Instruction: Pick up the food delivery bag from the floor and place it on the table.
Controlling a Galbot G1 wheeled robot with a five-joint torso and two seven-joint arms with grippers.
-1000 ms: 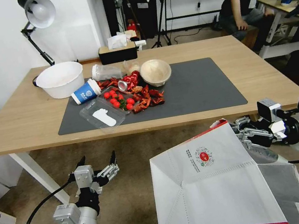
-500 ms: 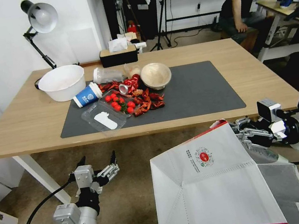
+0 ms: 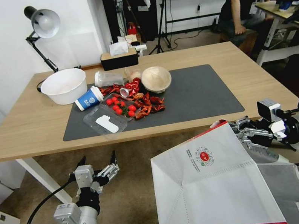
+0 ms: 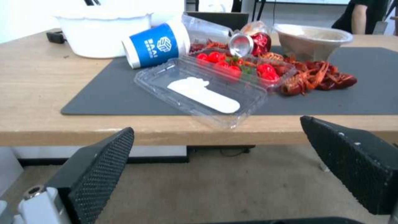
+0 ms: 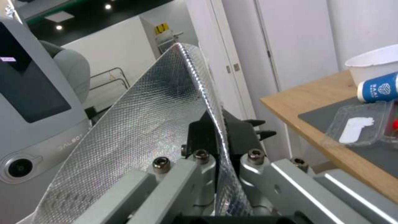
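My right pincer [image 3: 245,133] clamps the rim of the boxy white-and-red paper delivery bag [image 3: 215,185], held just below the light-wood tabletop [image 3: 262,77] edge ahead; left pincer [image 3: 96,166] gapes idle

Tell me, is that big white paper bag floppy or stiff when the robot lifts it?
Probably a bit of both. The food delivery bag keeps boxy creased panels, so it looks fairly stiff. Yet the right gripper pinches only its thin foil-lined edge, which bends, so it may sag or swing. It probably weighs little, hanging from one pinch.
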